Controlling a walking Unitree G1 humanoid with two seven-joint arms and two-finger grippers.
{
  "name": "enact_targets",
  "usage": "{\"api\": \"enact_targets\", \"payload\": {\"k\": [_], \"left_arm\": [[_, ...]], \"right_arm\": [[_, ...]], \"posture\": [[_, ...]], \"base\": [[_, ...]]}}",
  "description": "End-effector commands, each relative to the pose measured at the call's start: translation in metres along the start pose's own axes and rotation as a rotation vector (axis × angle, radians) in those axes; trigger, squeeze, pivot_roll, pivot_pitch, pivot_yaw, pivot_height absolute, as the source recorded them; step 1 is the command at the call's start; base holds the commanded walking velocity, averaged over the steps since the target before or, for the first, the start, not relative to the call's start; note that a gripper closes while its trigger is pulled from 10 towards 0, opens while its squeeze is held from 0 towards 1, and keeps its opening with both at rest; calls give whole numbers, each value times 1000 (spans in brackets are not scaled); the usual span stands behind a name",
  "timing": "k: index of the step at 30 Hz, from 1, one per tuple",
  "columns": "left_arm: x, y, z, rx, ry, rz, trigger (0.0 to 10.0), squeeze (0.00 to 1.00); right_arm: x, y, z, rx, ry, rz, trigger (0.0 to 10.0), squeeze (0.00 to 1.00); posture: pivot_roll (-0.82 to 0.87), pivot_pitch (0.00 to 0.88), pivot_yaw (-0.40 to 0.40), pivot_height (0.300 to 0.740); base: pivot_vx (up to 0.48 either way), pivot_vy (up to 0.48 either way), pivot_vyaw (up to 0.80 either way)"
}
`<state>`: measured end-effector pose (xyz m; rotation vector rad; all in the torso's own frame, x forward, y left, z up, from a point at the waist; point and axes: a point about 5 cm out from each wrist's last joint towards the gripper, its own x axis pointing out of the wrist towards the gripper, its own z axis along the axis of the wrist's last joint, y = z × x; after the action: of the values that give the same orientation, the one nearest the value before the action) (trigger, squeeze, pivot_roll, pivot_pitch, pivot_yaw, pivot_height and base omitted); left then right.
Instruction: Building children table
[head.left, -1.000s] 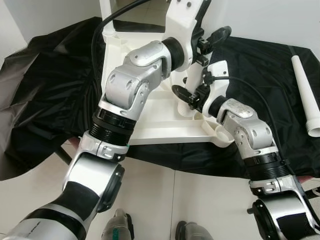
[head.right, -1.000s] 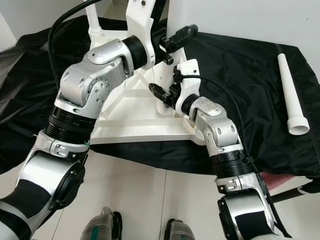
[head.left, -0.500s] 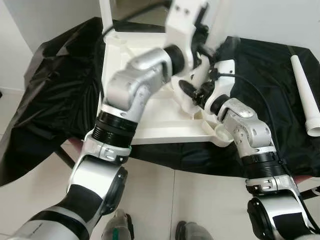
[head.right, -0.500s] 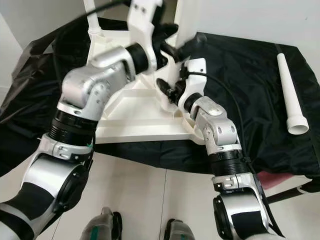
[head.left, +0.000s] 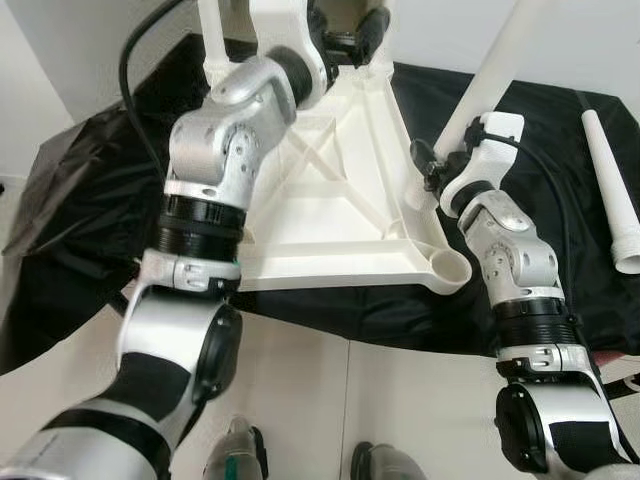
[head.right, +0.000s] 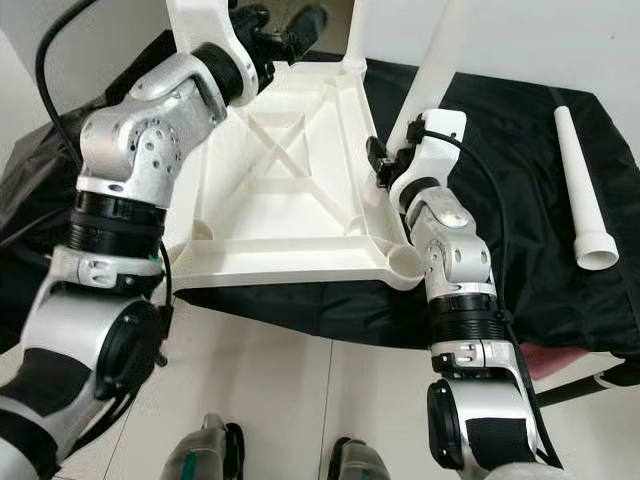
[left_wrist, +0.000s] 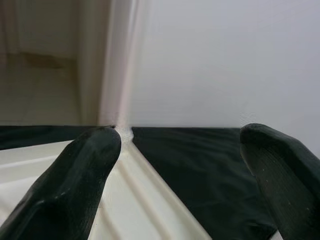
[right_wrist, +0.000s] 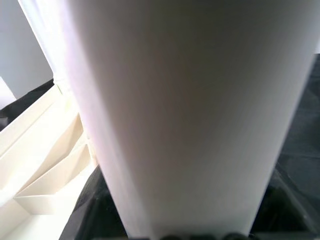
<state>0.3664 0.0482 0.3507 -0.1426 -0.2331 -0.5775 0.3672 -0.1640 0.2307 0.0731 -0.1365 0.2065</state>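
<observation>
The white tabletop (head.left: 330, 220) lies upside down on a black cloth (head.left: 90, 200). A white leg (head.left: 210, 30) stands at its far left corner and another (head.right: 355, 30) at the far right corner. My right gripper (head.left: 432, 172) is shut on a third white leg (head.left: 490, 85), which leans outward at the tabletop's right edge; that leg (right_wrist: 180, 110) looms close in the right wrist view. My left gripper (head.left: 350, 28) hovers open over the far edge, its fingers (left_wrist: 90, 165) wide apart with nothing between them. The near right corner socket (head.left: 450, 268) holds no leg.
A loose white leg (head.left: 610, 170) lies on the cloth at the far right. The cloth hangs over a low support whose front edge is close to my feet (head.left: 240, 460). Pale floor tiles lie below, and a white wall is behind.
My left gripper swung left, over the far edge of the tabletop. My right gripper moved from the middle out to the right edge, with the leg.
</observation>
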Motion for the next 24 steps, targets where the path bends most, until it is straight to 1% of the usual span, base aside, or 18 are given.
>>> {"api": "enact_targets", "payload": {"k": [1, 2, 3, 5, 6, 7, 8, 10, 11, 13, 14, 15, 17, 18, 19, 21, 22, 24], "left_arm": [[3, -2, -13, 23, 78, 14, 10000, 0], [2, -2, -22, 32, 115, 24, 10000, 0], [2, -2, -22, 32, 115, 24, 10000, 0], [-3, 1, -44, 35, 183, 56, 10000, 0], [-3, 1, -44, 35, 183, 56, 10000, 0], [-8, 3, -54, 34, 203, 77, 10000, 0], [-8, 3, -54, 34, 203, 77, 10000, 0], [-12, 5, -61, 34, 213, 89, 10000, 0], [-18, 5, -67, 40, 211, 90, 10000, 0], [-18, 5, -67, 40, 211, 90, 10000, 0], [-22, 5, -70, 45, 207, 88, 10000, 0], [-22, 5, -70, 45, 207, 88, 10000, 0], [-38, 2, -88, 84, 212, 67, 10000, 0], [-38, 2, -88, 84, 212, 67, 10000, 0], [-45, 0, -96, 98, 216, 60, 10000, 0], [-45, 0, -96, 98, 216, 60, 10000, 0], [-51, 0, -102, 104, 221, 56, 10000, 0], [-51, 0, -102, 104, 221, 56, 10000, 0]], "right_arm": [[-2, -2, -1, -5, -9, -14, 10000, 0], [-2, -3, -1, -5, -9, -19, 10000, 0], [-2, -3, -1, -5, -9, -19, 10000, 0], [-4, -4, -1, -3, -12, -36, 10000, 0], [-4, -4, -1, -3, -12, -36, 10000, 0], [-6, -6, -1, -5, -19, -49, 10000, 0], [-6, -6, -1, -5, -19, -49, 10000, 0], [-8, -6, 1, -10, -29, -58, 10000, 0], [-10, -7, 1, -20, -44, -70, 10000, 0], [-10, -7, 1, -20, -44, -70, 10000, 0], [-12, -7, 2, -28, -54, -78, 10000, 0], [-12, -7, 2, -28, -54, -78, 10000, 0], [-20, -6, -4, -58, -72, -102, 10000, 0], [-20, -6, -4, -58, -72, -102, 10000, 0], [-24, -5, -7, -62, -75, -105, 10000, 0], [-24, -5, -7, -62, -75, -105, 10000, 0], [-27, -4, -10, -63, -80, -105, 10000, 0], [-27, -4, -10, -63, -80, -105, 10000, 0]], "posture": [[63, 103, -21, 740], [63, 103, -21, 740], [63, 103, -21, 740], [48, 113, -12, 740], [48, 113, -12, 740], [46, 115, -14, 740], [46, 115, -14, 740], [45, 117, -11, 740], [43, 112, -9, 740], [43, 112, -9, 740], [44, 111, -7, 740], [44, 111, -7, 740], [48, 95, -2, 740], [48, 95, -2, 740], [48, 92, 1, 740], [48, 92, 1, 740], [47, 88, 2, 740], [47, 88, 2, 740]], "base": [[0, 0, 0], [0, 0, 0], [0, 0, 0], [0, 0, 0], [0, 0, 0], [0, 0, 0], [0, 0, 0], [0, 0, 0], [0, 0, 0], [0, 0, 0], [0, 0, 0], [0, 0, 0], [0, 0, 0], [0, 0, 0], [0, 0, 0], [0, 0, 0], [0, 0, 0], [0, 0, 0]]}}
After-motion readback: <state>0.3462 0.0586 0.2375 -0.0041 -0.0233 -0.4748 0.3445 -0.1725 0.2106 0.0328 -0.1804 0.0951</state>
